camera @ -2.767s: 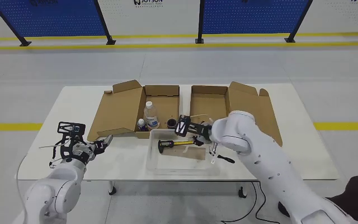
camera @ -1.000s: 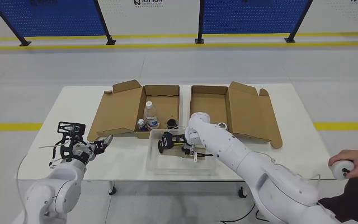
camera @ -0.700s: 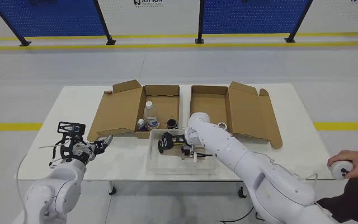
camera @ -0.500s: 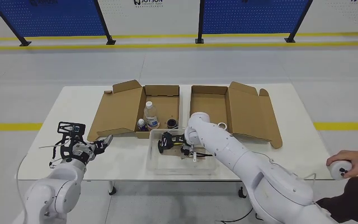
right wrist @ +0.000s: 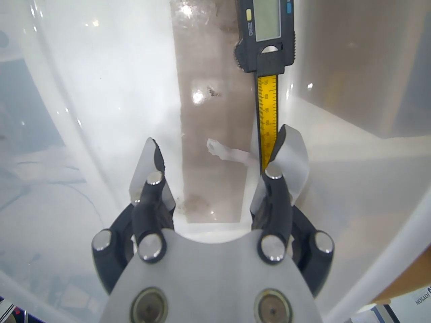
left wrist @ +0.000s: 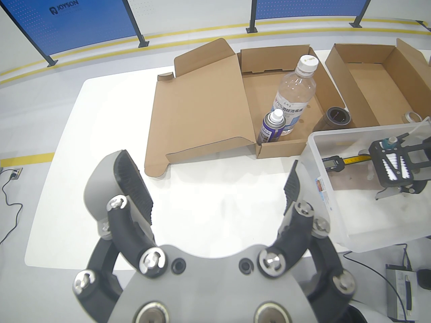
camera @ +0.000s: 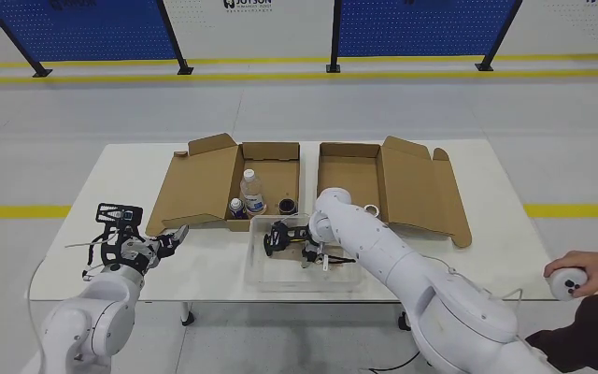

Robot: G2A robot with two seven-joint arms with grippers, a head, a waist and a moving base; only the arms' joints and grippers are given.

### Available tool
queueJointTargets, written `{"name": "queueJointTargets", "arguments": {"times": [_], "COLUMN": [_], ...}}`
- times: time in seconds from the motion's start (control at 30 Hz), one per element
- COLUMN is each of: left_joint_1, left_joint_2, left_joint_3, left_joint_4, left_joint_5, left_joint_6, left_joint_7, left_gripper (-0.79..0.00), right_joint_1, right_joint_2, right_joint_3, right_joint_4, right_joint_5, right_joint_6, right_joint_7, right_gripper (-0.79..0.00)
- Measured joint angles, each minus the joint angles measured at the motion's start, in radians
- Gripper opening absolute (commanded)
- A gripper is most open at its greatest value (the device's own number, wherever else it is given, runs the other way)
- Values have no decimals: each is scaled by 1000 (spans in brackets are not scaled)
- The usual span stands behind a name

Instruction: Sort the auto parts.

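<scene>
A digital caliper point(right wrist: 266, 25) with a yellow scale lies in the clear plastic bin point(camera: 254, 271), its black head point(camera: 277, 237) toward the bin's left end. My right gripper point(right wrist: 217, 146) is down inside the bin, open, with one finger point(right wrist: 289, 156) above the yellow beam and nothing between the fingers. From the left wrist view that gripper point(left wrist: 394, 169) sits just right of the caliper point(left wrist: 335, 164). My left gripper point(left wrist: 215, 183) hangs open and empty over bare table at the front left point(camera: 176, 236).
The left cardboard box point(camera: 271, 178) holds a water bottle point(left wrist: 296, 95), a small spray can point(left wrist: 271, 126) and a black cylinder point(left wrist: 336, 117). The right box point(camera: 350, 178) stands open beside it. A small ring point(left wrist: 412, 115) lies by the bin's far corner.
The right arm lowered its gripper from above the bin into the bin at the caliper's beam end; in the last second it barely shifted. The left arm stayed still.
</scene>
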Motion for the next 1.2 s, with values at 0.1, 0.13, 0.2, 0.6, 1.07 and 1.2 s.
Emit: {"name": "queueJointTargets", "arguments": {"times": [0.1,0.13,0.2,0.6,1.07,1.2], "left_joint_1": [0,0,0,0,0,0], "left_joint_2": [0,0,0,0,0,0], "left_joint_3": [0,0,0,0,0,0], "left_joint_4": [0,0,0,0,0,0], "left_joint_5": [0,0,0,0,0,0], "left_joint_6": [0,0,0,0,0,0], "left_joint_7": [0,0,0,0,0,0], "left_gripper": [0,0,0,0,0,0], "right_joint_1": [1,2,4,12,12,16], "right_joint_2": [-5,-6,-9,-17,-40,-48], "right_joint_3": [2,5,8,13,15,20], "right_joint_4": [11,16,26,62,105,117], "right_joint_5": [6,11,18,1,14,38], "right_joint_6": [-11,-16,-22,-18,-56,-84], "right_joint_7": [-2,-3,-5,-18,-1,20], "right_gripper": [-206,-212,-212,-86,-132,-182]}}
